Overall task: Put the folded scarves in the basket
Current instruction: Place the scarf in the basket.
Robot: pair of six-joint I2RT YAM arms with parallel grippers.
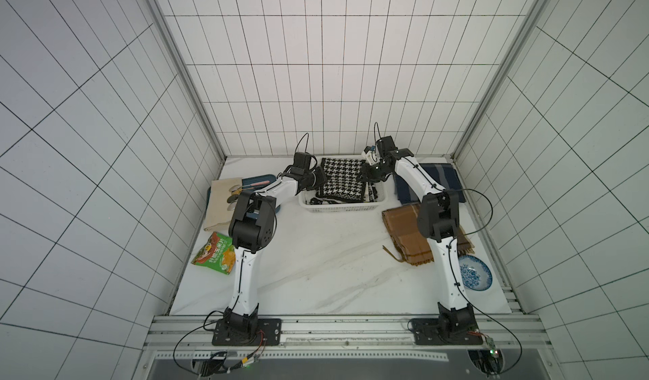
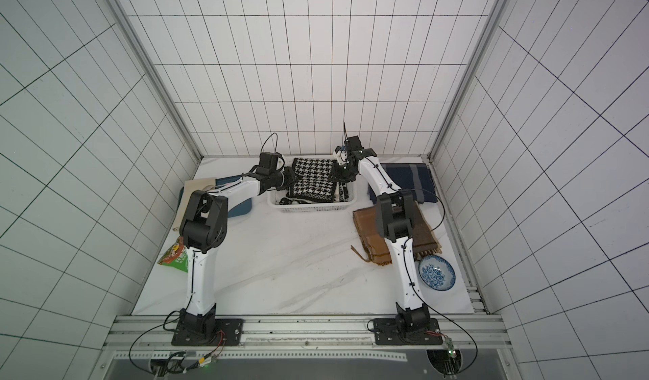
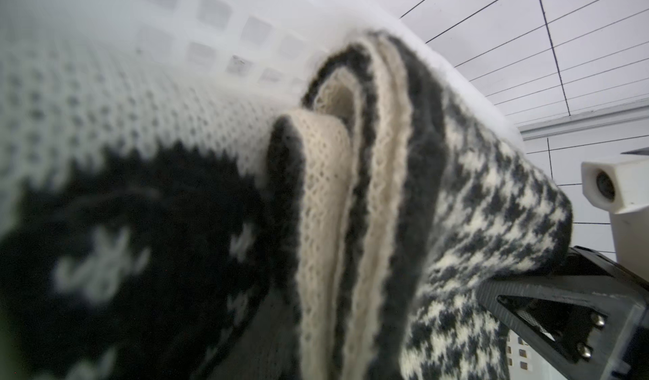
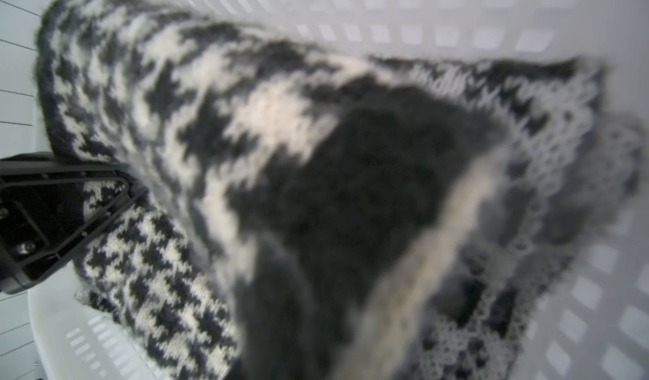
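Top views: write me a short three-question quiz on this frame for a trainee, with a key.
1. True or false: the black-and-white scarf rests in the white basket.
2. Which thing lies nearest the bowl? A beige cloth, B brown scarf, C blue tray.
3. Fill in: the snack bag lies beside the ___ arm.
Key: 1 true; 2 B; 3 left.
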